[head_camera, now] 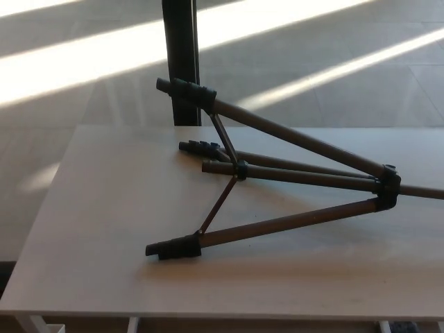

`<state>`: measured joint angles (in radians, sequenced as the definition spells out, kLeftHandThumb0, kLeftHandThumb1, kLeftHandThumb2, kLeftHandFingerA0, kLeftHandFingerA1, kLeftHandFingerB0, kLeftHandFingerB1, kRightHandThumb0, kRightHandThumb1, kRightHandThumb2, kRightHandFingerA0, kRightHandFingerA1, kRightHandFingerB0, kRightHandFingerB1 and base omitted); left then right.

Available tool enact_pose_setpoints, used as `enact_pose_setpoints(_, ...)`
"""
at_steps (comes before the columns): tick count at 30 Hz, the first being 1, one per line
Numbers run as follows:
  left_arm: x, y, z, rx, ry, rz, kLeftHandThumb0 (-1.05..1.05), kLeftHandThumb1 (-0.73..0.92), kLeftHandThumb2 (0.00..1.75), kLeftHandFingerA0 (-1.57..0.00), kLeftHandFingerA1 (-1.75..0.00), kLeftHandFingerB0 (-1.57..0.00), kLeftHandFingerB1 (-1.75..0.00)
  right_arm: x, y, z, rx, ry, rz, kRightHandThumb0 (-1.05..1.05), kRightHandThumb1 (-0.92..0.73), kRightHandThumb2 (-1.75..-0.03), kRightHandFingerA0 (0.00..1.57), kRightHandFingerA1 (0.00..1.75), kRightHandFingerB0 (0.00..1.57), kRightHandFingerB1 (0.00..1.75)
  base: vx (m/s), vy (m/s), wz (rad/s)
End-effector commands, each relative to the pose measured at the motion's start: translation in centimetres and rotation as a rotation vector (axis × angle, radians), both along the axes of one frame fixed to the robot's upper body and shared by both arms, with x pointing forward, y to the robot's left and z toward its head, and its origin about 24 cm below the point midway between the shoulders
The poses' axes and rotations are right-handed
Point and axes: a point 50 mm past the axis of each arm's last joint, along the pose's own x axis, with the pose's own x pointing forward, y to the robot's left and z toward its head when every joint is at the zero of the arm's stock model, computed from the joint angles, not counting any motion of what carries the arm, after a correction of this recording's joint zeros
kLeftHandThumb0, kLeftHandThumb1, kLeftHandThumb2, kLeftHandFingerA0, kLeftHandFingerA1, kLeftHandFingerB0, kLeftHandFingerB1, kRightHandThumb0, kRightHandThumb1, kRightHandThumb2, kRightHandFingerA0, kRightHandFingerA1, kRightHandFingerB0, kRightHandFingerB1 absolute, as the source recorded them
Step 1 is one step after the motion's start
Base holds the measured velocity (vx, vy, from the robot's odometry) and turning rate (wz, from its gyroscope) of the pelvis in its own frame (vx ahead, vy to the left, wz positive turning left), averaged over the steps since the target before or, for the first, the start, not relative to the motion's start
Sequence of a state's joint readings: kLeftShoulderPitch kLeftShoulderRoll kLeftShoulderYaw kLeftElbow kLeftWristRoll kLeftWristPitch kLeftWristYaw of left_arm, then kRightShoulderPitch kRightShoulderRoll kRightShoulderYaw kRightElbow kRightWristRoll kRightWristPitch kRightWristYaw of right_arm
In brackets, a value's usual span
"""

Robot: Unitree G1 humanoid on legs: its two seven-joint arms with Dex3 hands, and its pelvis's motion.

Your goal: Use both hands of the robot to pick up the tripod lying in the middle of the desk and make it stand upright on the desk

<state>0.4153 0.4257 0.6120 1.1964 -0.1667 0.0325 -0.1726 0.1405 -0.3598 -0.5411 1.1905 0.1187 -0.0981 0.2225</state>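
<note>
"Where is the tripod (291, 173)?"

"Lying on its side in the middle of the desk (104, 229), legs spread out, one leg sticking up."

"Are the robot's hands holding it?"

"No. I can't see either hand, so I can't tell how they are."

"What's left?"

"Everything, I think: grab it, lift it, stand it up."

We see a black upright post (181, 48) standing behind the far edge of the pale desk. Beyond it lies a grey tiled floor (333, 35) crossed by bright diagonal bands of sunlight (83, 55).
</note>
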Motion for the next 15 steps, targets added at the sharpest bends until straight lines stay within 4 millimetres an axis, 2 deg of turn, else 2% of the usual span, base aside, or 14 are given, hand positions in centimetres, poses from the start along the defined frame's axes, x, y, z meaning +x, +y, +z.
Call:
enact_pose_setpoints(1,0.4,2.1,2.0,0.033,-0.234,0.115,-0.64,0.8,0.64,-0.59,-0.65,-0.5,-0.49,0.7,-3.3,2.8,0.032,-0.359,-0.31,-0.75,-0.53,-0.89,0.33,0.61,0.18,0.43,0.0,0.0,0.0)
enact_pose_setpoints(2,1.6,2.6,2.3,0.032,-0.305,0.114,-0.65,0.8,0.64,-0.57,-0.61,-0.45,-0.46,1.1,-4.1,3.6,0.018,-0.416,-0.326,-0.72,-0.68,-0.61,0.31,0.54,0.19,0.28,0.0,0.0,0.0)
enact_pose_setpoints(6,3.4,3.4,2.8,0.053,-0.388,0.103,-0.67,0.79,0.63,-0.59,-0.59,-0.47,-0.46,2.0,-5.0,4.7,0.024,-0.52,-0.392,-0.72,-0.67,-0.61,0.34,0.51,0.21,0.28,0.0,0.0,0.0)
enact_pose_setpoints(7,5.7,4.3,3.6,0.078,-0.466,0.07,-0.66,0.78,0.63,-0.61,-0.56,-0.48,-0.45,2.7,-5.7,5.7,0.023,-0.626,-0.428,-0.69,-0.68,-0.61,0.35,0.49,0.17,0.27,0.0,0.0,0.0)
enact_pose_setpoints(8,8.7,5.2,5.1,0.072,-0.566,-0.038,-0.67,0.81,0.64,-0.57,-0.59,-0.48,-0.45,4.2,-6.2,7.1,0.012,-0.735,-0.42,-0.78,-0.55,-0.91,0.24,0.54,0.06,0.3,0.0,0.0,0.0)
enact_pose_setpoints(9,8.6,5.2,5.2,0.073,-0.567,-0.038,-0.67,0.81,0.64,-0.57,-0.59,-0.48,-0.45,4.2,-6.1,7.1,0.015,-0.735,-0.421,-0.78,-0.55,-0.91,0.24,0.54,0.06,0.3,0.0,0.0,0.0)
enact_pose_setpoints(10,10.1,5.7,6.0,0.077,-0.611,-0.057,-0.69,0.8,0.64,-0.58,-0.55,-0.5,-0.43,5.1,-6.2,7.8,0.021,-0.809,-0.43,-0.77,-0.54,-0.91,0.22,0.55,0.07,0.28,0.0,0.0,0.0)
enact_pose_setpoints(11,13.0,6.3,8.1,0.092,-0.736,-0.122,-0.67,0.65,1.03,-0.51,-0.64,-0.4,-0.55,6.6,-6.3,9.3,0.021,-0.937,-0.456,-0.81,-0.54,-0.9,0.23,0.54,0.07,0.31,0.0,0.0,0.0)
enact_pose_setpoints(12,14.2,6.6,8.9,0.112,-0.794,-0.114,-0.67,0.81,0.64,-0.6,-0.53,-0.49,-0.42,7.3,-6.1,10.2,0.015,-0.996,-0.44,-0.82,-0.56,-0.89,0.21,0.53,0.07,0.35,0.0,0.0,0.0)
enact_pose_setpoints(13,15.1,6.9,9.7,0.125,-0.84,-0.129,-0.66,0.82,0.65,-0.58,-0.52,-0.48,-0.42,7.8,-6.0,10.9,0.003,-1.04,-0.438,-0.73,-0.66,-0.61,0.32,0.5,0.17,0.28,0.0,0.0,0.0)
enact_pose_setpoints(14,15.5,7.0,10.0,0.129,-0.857,-0.135,-0.66,0.82,0.65,-0.58,-0.52,-0.48,-0.42,8.0,-5.9,11.2,-0.001,-1.056,-0.439,-0.73,-0.66,-0.61,0.32,0.5,0.17,0.28,0.0,0.0,0.0)
enact_pose_setpoints(15,16.3,7.1,10.9,0.147,-0.891,-0.17,-0.67,0.65,1.03,-0.52,-0.63,-0.41,-0.55,8.5,-5.6,12.1,-0.026,-1.086,-0.429,-0.72,-0.66,-0.61,0.36,0.51,0.23,0.3,0.0,0.0,0.0)
